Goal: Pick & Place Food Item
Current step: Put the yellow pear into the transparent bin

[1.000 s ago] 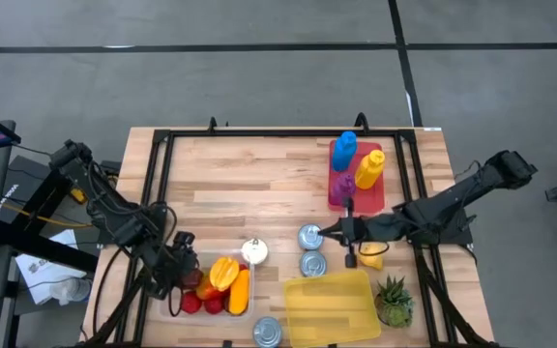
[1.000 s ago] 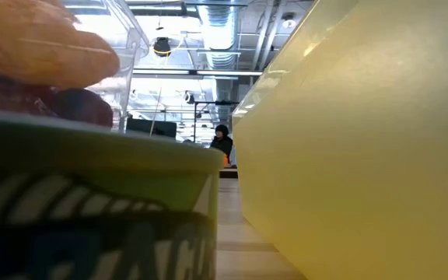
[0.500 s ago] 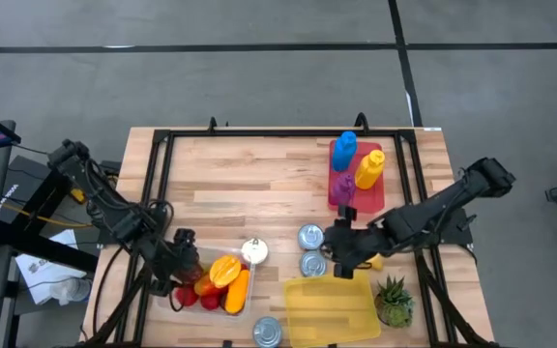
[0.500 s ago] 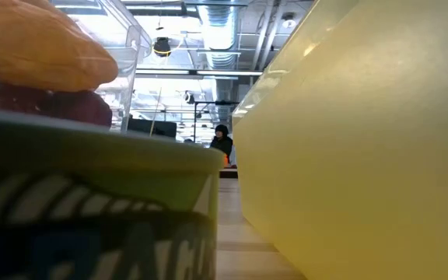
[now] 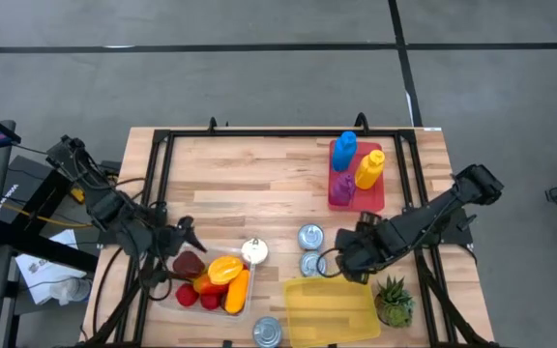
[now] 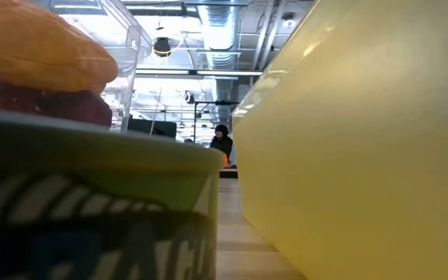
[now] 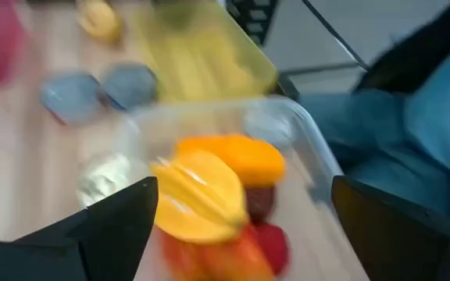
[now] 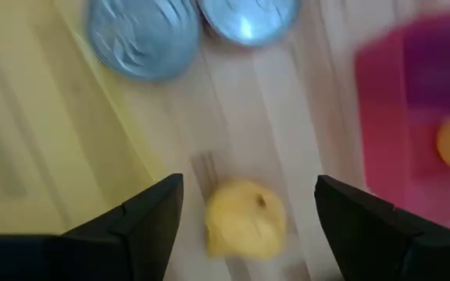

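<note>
Left of the clear fruit container (image 5: 222, 302), the left gripper (image 5: 184, 235) hovers with fingers (image 7: 108, 230) spread wide, holding nothing; its wrist view shows a starfruit (image 7: 198, 195) and red fruits inside. Right of the container stands the yellow bin (image 5: 328, 307). Above it the right gripper (image 5: 341, 261) is released, straddling a yellow lemon-like fruit (image 8: 244, 219) that both wrist cameras reveal, beside two cans (image 8: 141, 37). The can label in the low view is unreadable.
</note>
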Tool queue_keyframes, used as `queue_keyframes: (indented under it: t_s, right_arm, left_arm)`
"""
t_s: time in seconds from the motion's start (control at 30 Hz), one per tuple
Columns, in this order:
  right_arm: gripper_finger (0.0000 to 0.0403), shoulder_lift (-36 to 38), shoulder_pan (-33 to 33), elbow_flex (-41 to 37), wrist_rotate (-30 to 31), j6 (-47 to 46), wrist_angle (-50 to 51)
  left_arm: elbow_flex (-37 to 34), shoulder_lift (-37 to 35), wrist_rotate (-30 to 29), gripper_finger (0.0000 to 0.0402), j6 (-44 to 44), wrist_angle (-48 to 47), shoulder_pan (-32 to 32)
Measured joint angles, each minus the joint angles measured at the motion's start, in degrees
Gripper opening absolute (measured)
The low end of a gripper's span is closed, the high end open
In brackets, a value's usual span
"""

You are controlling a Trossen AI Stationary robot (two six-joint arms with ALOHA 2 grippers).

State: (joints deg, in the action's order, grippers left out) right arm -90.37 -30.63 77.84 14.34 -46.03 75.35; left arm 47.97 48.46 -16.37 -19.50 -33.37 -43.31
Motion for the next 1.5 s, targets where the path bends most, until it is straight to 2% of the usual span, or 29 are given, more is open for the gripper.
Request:
queue_keyframes:
  t_s: [0.23, 0.37, 0.57, 0.77, 0.97, 1.1, 1.33, 1.43, 1.5]
  right_arm:
    - [0.0278, 1.2, -2.2, -0.8, -0.2, -5.9, 6.1]
    - [0.0278, 3.0, -2.8, -5.5, -2.2, -7.9, 3.9]
    - [0.0278, 8.2, -3.2, -15.0, -6.1, -11.4, -5.1]
    - [0.0278, 12.7, -3.1, -24.8, -10.0, -14.5, -12.0]
    - [0.0278, 14.0, -2.2, -31.5, -10.9, -15.1, -18.4]
    - [0.0278, 13.8, -0.5, -34.2, -11.5, -13.4, -23.2]
    - [0.0273, 12.7, 1.8, -34.5, -11.7, -9.6, -24.2]
    - [0.0254, 12.4, 2.2, -34.6, -11.5, -9.4, -24.3]
    - [0.0226, 12.4, 2.2, -34.6, -11.5, -9.3, -24.7]
  left_arm:
    - [-0.7, 0.7, -9.2, 0.0372, 7.3, 5.1, 0.2]
    - [-3.9, 1.3, -12.6, 0.0372, 9.4, 11.7, 0.6]
    - [-7.7, 1.2, -12.8, 0.0373, 12.1, 17.9, 1.6]
    - [-8.3, 1.2, -12.8, 0.0373, 12.2, 18.6, 1.6]
    - [-8.3, 1.2, -12.8, 0.0373, 13.3, 19.5, 1.6]
    - [-8.3, 1.2, -12.8, 0.0373, 13.3, 20.0, 1.6]
    - [-8.3, 1.2, -12.8, 0.0373, 13.3, 20.2, 1.6]
    - [-8.3, 1.2, -12.8, 0.0371, 13.3, 20.2, 1.6]
    - [-8.3, 1.1, -12.8, 0.0369, 13.3, 20.2, 1.6]
